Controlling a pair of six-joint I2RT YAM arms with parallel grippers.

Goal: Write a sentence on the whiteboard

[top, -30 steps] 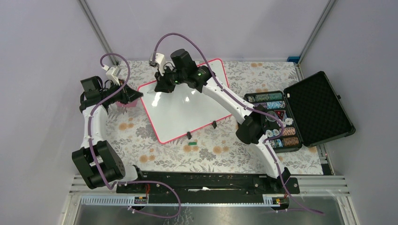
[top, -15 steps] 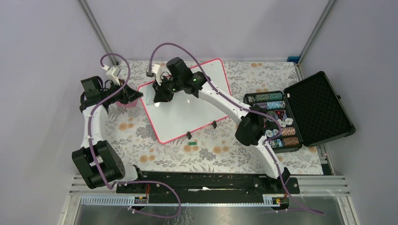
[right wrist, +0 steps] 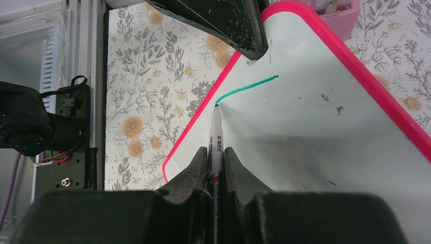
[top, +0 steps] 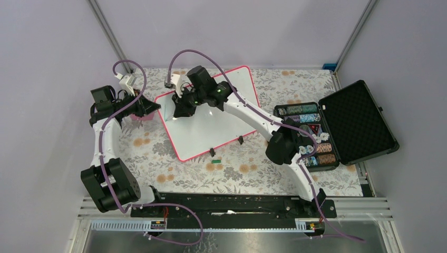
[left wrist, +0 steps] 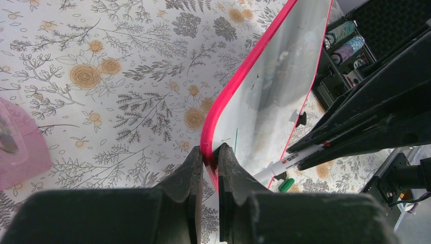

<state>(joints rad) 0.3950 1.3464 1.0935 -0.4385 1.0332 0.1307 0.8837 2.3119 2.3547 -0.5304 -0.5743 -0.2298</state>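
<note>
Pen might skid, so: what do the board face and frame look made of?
Board: smooth glossy white, maybe coated steel or melamine; it shows glare and dark reflections. Frame: pink-red, likely moulded plastic, judging by its rounded, seamless-looking corner.

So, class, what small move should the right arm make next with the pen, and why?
Probably draw the pen tip inward across the board: only one short green line is written, its end sits under the tip right by the red frame, and the left gripper clamps the board's edge.

Bright, even light; whiteboard (top: 211, 124) shows soft glare; near gripper blurred.
</note>
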